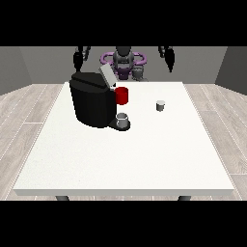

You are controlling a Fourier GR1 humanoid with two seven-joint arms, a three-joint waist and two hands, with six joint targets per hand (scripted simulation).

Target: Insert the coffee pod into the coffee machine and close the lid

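Coffee pod (pixel 160 105) sits at three o'clock of the black coffee machine (pixel 93 100), lid (pixel 107 76) up; both raised hands' fingers: cannot tell.

A single front view is given. The camera stands across the large white rectangular table (pixel 120 164) from the dark humanoid robot (pixel 123 60) and faces it, set high and tilted down so the whole tabletop shows, its near edge at 6 o'clock and its far edge at 12 o'clock. The robot is small and far at 12 o'clock. The bulky black coffee machine (pixel 91 101) sits toward 10 o'clock of the table's centre. Grey plank floor (pixel 24 111) runs along 9 and 3 o'clock, so the view is wide rather than close
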